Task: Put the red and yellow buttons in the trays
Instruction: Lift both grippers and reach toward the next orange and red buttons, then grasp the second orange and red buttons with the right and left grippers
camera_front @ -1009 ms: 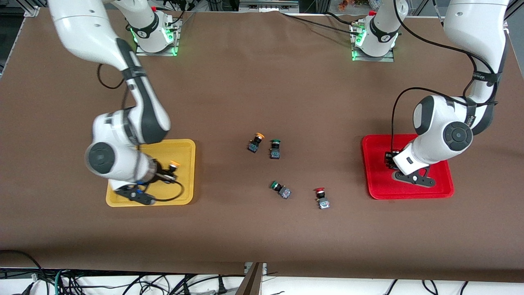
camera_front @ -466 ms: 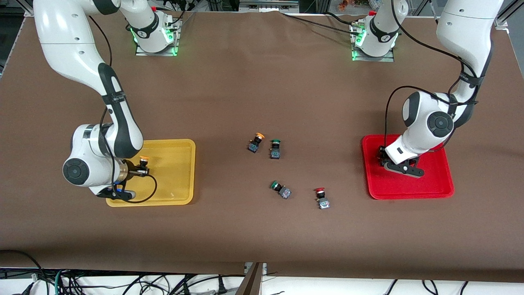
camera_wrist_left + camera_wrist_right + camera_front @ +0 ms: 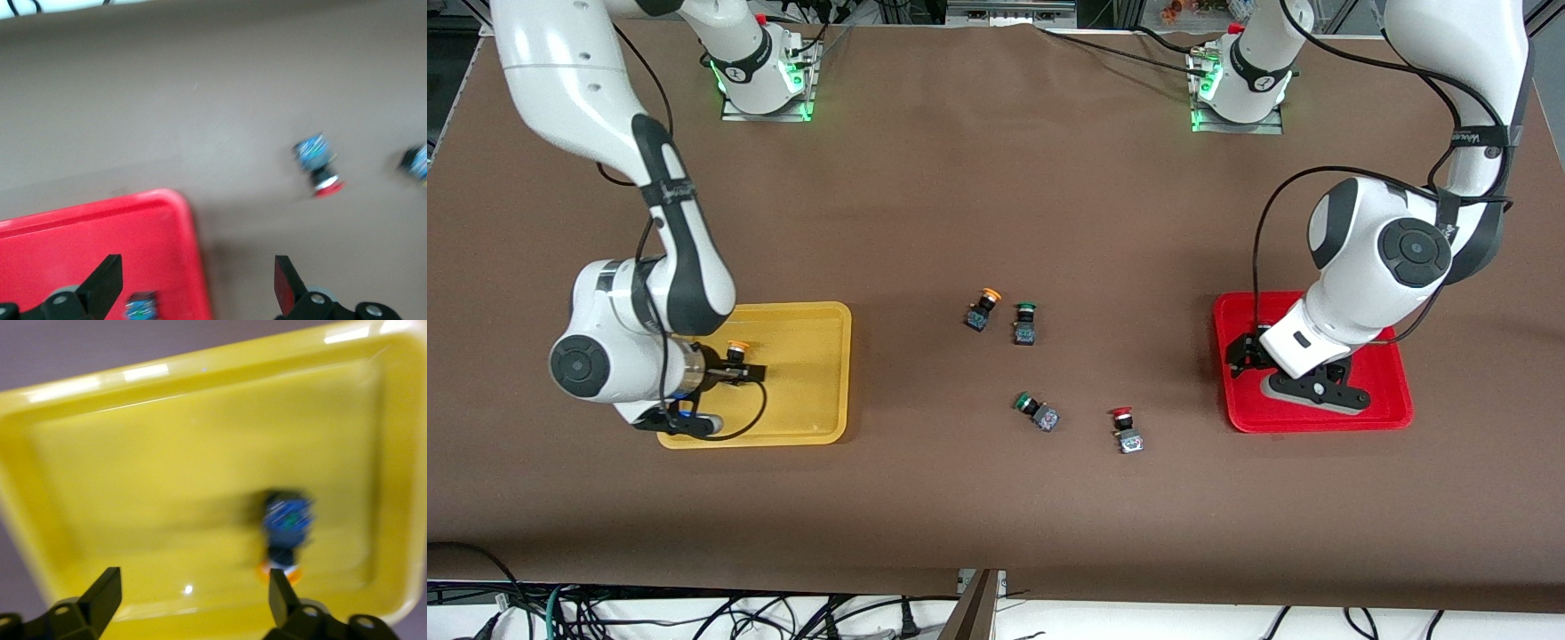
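Note:
The yellow tray (image 3: pixel 809 391) lies at the right arm's end of the table. A yellow-capped button (image 3: pixel 736 348) lies in it, also seen in the right wrist view (image 3: pixel 287 523). My right gripper (image 3: pixel 745 373) hovers over this tray (image 3: pixel 167 453), open and empty (image 3: pixel 191 597). The red tray (image 3: pixel 1383 396) lies at the left arm's end. My left gripper (image 3: pixel 1238 351) is open over its edge (image 3: pixel 195 283), with a button's body (image 3: pixel 140 307) in the tray (image 3: pixel 80 240) below. A second yellow button (image 3: pixel 983 308) and a red button (image 3: pixel 1126 431) lie mid-table; the red one also shows in the left wrist view (image 3: pixel 320 170).
Two green-capped switches lie mid-table, one (image 3: pixel 1024 323) beside the yellow button and one (image 3: pixel 1036 412) beside the red button. Brown table surface lies between the trays and these switches. Cables hang below the table's front edge.
My right gripper moved with the yellow button across the yellow tray toward the right arm's end; the button now lies in the tray. My left arm shifted over the red tray.

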### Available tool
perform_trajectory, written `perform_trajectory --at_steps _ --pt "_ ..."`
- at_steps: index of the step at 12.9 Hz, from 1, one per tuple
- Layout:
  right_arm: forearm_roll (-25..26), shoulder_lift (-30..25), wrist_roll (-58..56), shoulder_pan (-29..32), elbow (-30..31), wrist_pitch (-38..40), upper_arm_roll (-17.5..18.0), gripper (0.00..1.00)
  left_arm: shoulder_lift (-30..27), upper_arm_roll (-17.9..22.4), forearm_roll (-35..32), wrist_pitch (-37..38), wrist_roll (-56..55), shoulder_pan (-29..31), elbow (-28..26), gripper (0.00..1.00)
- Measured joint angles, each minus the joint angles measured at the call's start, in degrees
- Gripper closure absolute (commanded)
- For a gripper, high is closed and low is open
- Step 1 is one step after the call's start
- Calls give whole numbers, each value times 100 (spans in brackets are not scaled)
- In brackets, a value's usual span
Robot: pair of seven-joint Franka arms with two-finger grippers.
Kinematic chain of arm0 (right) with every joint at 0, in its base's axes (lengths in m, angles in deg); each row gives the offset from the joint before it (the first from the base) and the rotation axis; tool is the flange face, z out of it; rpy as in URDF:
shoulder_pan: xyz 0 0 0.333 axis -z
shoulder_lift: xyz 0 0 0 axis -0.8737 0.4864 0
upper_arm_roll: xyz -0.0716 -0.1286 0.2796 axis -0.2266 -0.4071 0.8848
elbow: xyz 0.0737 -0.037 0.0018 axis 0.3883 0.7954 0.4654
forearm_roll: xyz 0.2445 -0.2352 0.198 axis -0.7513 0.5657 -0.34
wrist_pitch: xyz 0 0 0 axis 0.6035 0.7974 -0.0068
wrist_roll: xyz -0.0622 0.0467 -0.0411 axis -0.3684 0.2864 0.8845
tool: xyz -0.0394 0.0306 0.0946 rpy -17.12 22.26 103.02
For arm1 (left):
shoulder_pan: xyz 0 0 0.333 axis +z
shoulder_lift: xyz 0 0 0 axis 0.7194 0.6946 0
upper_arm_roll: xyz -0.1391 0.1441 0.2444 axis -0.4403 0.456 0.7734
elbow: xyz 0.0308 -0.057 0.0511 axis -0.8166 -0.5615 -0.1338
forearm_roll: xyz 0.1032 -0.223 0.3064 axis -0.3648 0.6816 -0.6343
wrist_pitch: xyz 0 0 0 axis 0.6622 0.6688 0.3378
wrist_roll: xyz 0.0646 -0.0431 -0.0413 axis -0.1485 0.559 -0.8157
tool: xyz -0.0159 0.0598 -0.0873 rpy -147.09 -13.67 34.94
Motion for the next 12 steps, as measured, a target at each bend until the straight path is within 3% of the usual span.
perform_trajectory --at_steps 3,6,8,12 --pt "-203 1 2161 -1054 -46 -133 192 0 1195 22 -1 -102 -927 -580 1104 0" --pt "-995 250 3064 -1746 -40 -624 234 0 2470 327 -3 -855 -1489 -1182 1921 0" --pt "-1129 394 3372 -2077 -38 -927 245 0 2815 387 -20 -1141 -1653 -1278 2077 0" --pt "-1133 753 3887 -2669 -31 -1550 254 0 2894 493 -277 -1142 -1665 -1278 2012 0"
